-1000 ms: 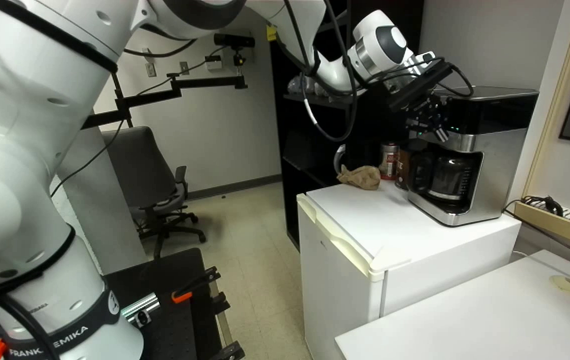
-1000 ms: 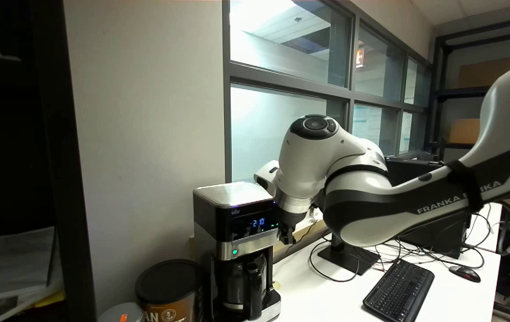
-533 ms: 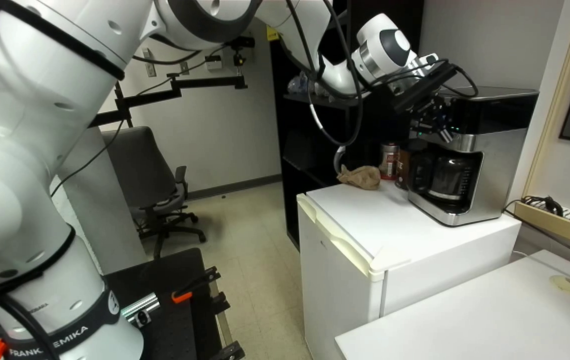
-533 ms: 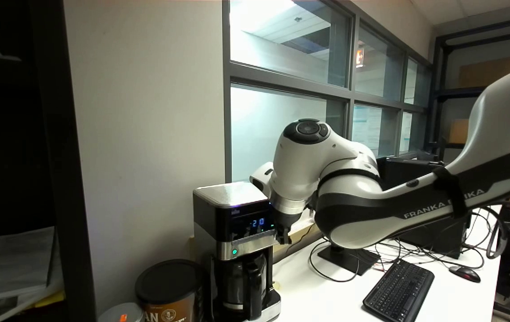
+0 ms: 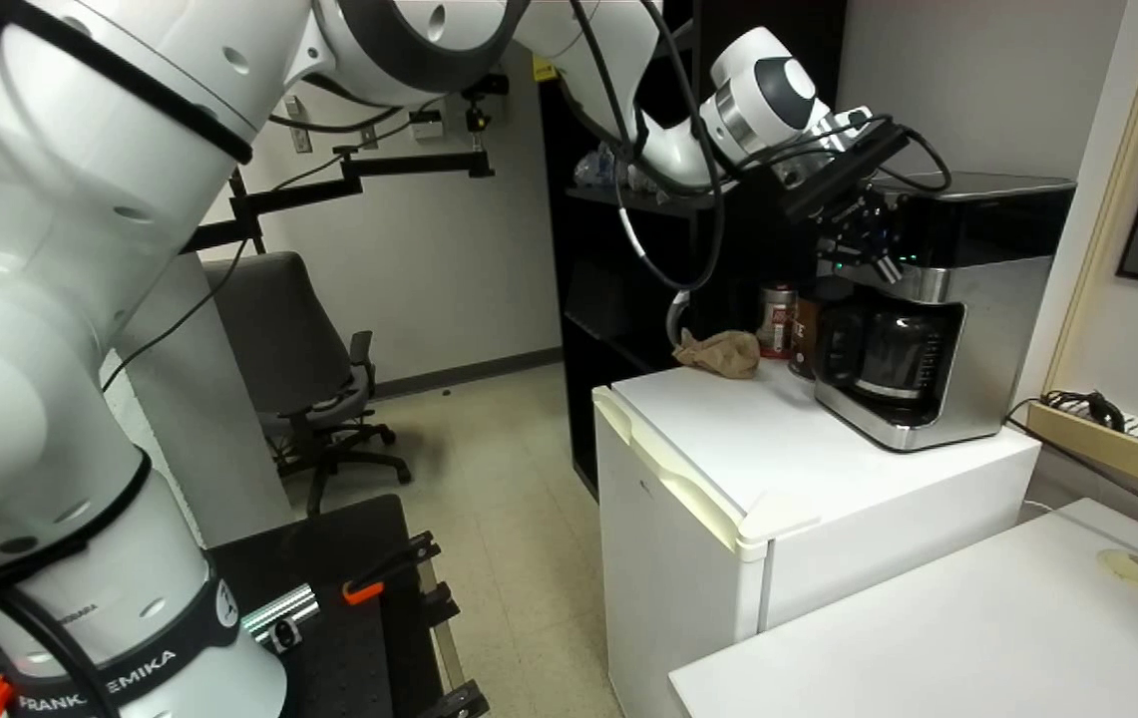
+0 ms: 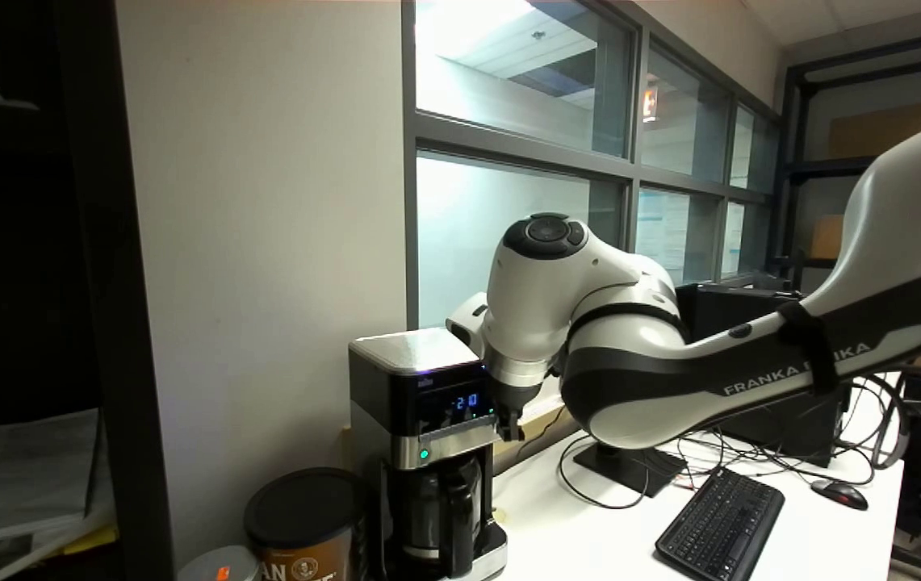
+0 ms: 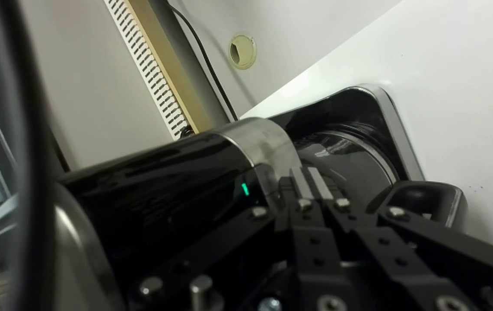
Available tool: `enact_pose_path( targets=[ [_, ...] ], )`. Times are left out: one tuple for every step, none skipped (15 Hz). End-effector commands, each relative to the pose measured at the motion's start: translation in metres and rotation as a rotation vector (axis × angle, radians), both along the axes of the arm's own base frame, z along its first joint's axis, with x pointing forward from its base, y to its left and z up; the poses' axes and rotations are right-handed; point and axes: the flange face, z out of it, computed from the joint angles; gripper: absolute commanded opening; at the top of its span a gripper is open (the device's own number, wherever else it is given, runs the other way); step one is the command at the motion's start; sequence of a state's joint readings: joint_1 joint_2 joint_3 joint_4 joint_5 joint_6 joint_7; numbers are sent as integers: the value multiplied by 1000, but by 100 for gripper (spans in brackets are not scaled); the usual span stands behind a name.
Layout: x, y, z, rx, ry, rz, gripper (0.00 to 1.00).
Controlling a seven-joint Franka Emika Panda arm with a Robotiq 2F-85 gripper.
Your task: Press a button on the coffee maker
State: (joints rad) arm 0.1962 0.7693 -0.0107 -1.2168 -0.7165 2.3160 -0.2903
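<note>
The black and silver coffee maker (image 5: 992,344) stands on a white cabinet; it also shows in the other views (image 6: 371,395) (image 7: 164,181). Its front has a lit display (image 6: 466,401) and a round green-lit button (image 6: 424,454). A dark carafe (image 5: 893,354) sits in its base. My gripper (image 7: 311,183) is shut and empty, its two light pads side by side. In both exterior views, the gripper (image 5: 888,269) (image 6: 511,433) is at the display end farther from the round button. A small green light (image 7: 245,189) shows just beside the fingers. I cannot tell whether the fingertips touch the machine.
The white cabinet (image 5: 718,469) also bears a brown cloth (image 5: 723,354), a red can (image 5: 776,321) and a brown canister (image 6: 303,537). A white desk (image 5: 977,628) adjoins it, with a keyboard (image 6: 722,524) and mouse (image 6: 839,493). A wall stands behind the machine.
The arm has moved closer to the coffee maker's front, leftward in the exterior view that shows the display. In the last half second it has moved only slightly. The coffee maker has not moved.
</note>
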Motion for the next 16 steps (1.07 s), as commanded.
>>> enact_pose_path(
  targets=[
    [3, 1, 0, -22, 17, 16, 0],
    [0, -1, -1, -17, 25, 15, 0],
    [-6, -2, -4, -12, 42, 13, 0],
    [-10, -3, -6, -14, 49, 7, 0],
    [-14, -3, -9, -12, 64, 7, 0],
    [-18, -4, -12, -11, 75, 5, 0],
    [-23, -5, -15, -10, 83, 11, 0],
    [-27, -5, -17, -11, 90, 15, 0],
    [-31, -5, -20, -11, 98, 19, 0],
    [-36, -5, -21, -16, 102, 22, 0],
    [-40, -6, -22, -22, 108, 29, 0],
    [-46, -6, -23, -40, 123, 47, 0],
    [-51, -5, -24, -58, 138, 68, 0],
    [-57, -4, -24, -77, 142, 101, 0],
    [-62, -2, -24, -91, 146, 128, 0],
    [-67, 0, -24, -103, 151, 164, 0]
  ],
)
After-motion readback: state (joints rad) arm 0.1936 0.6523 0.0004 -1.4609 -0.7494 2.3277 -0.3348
